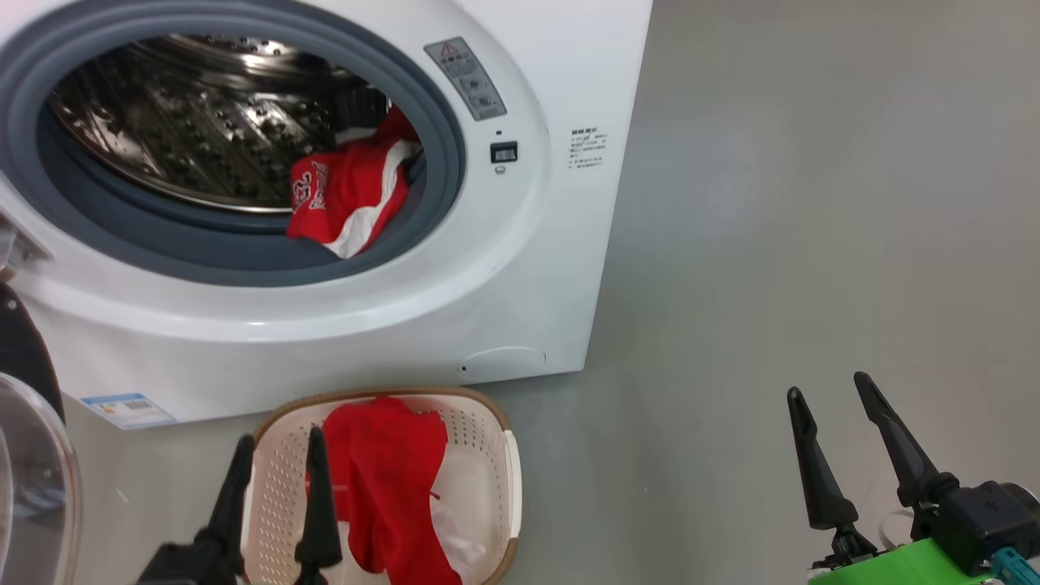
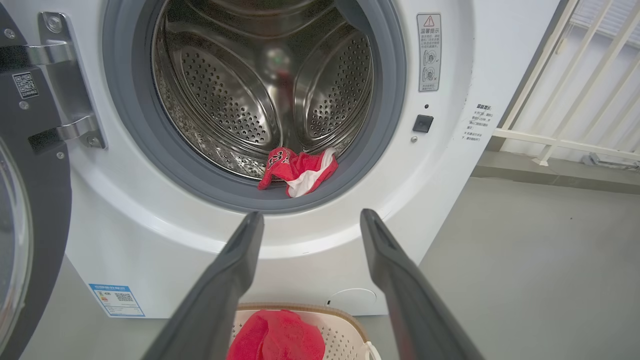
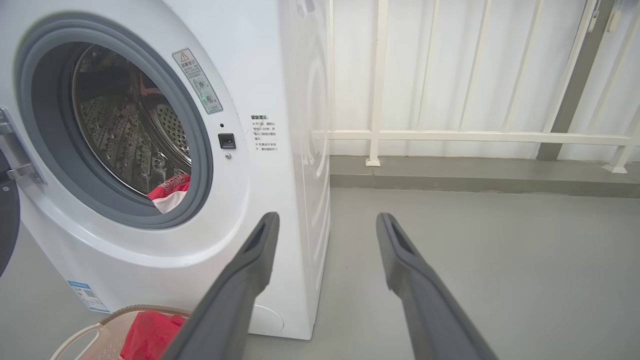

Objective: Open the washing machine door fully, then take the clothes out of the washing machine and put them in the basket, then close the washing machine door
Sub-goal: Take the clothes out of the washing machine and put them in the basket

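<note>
Crumpled red-and-white garment (image 1: pixel 349 199) on the gasket (image 1: pixel 203 253); left tool (image 1: pixel 279 443) and right tool (image 1: pixel 828 387) spread, empty.

The basket (image 1: pixel 492 413) sits on the floor (image 1: pixel 812 244) before the washing machine (image 1: pixel 504 268) — one garment (image 1: pixel 390 479) in it, a second garment (image 1: pixel 349 191) inside the drum (image 1: pixel 187 138).

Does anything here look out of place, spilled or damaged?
Nothing looks damaged or spilled. One red garment with white trim lies partly over the grey rubber gasket, low on its right side; another red garment lies in the cream perforated basket.
</note>
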Robot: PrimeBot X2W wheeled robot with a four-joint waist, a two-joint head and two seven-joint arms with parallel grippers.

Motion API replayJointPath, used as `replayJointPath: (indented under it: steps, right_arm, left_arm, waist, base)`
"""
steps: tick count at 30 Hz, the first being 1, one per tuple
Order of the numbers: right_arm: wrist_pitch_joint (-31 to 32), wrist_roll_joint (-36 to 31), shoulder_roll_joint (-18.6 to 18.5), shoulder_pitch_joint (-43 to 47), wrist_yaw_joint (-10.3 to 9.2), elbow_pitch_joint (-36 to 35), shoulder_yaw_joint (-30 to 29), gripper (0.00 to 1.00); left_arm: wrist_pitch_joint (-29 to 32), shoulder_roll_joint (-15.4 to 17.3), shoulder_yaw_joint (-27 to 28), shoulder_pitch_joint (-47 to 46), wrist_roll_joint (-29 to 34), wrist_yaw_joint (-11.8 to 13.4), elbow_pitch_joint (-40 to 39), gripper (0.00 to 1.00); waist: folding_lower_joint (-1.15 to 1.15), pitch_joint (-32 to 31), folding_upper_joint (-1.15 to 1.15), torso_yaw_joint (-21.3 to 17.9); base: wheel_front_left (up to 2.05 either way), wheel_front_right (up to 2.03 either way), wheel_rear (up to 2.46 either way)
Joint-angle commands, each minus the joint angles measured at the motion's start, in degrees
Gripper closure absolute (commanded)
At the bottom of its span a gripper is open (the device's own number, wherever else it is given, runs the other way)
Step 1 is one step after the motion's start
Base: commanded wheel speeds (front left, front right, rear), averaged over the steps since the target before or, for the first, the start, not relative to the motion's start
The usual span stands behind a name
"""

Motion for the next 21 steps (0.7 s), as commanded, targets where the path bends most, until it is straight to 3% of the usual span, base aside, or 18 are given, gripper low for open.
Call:
replayJointPath:
  steps: [1, 21]
  right_arm:
    - [-0.4, 0.4, -0.6, -2.2, 0.36, -1.6, 1.4, 0.00]
    - [-0.4, 1.4, -0.6, -7.6, 0.36, -1.9, 2.5, 0.00]
  left_arm:
    - [0.1, 0.8, 1.7, -3.0, -0.2, -0.3, -1.7, 0.00]
    - [-0.5, 2.5, 3.3, -23.0, -2.7, -5.0, 7.7, 0.00]
  waist:
    - [0.00, 1.3, 0.00, 0.0]
    - [0.00, 13.9, 0.00, -1.0]
  base:
    - [0.00, 0.00, 0.00]
    - [0.00, 0.00, 0.00]
